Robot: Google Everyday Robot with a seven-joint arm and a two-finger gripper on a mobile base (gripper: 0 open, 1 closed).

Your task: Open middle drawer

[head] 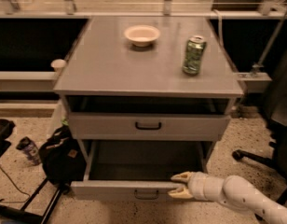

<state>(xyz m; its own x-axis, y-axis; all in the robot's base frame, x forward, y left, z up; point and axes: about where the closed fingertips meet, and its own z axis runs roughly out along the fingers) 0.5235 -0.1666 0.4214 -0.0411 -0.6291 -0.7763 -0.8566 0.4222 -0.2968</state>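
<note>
so, pincer point(180, 185) astride middle drawer point(116, 190) front

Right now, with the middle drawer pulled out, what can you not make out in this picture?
All in the camera view:
Lowest drawer: hidden under the middle drawer.
Middle drawer's inside: back hidden under the drawer above.
Arm behind the gripper, which sits at that drawer's front, right side: cut off at the bottom right corner.
Green can: label blurred.

The tool point(181, 185), at the middle drawer's point(120, 190) front edge, is cream and pointed, on a rounded white speckled arm point(246, 197).
</note>
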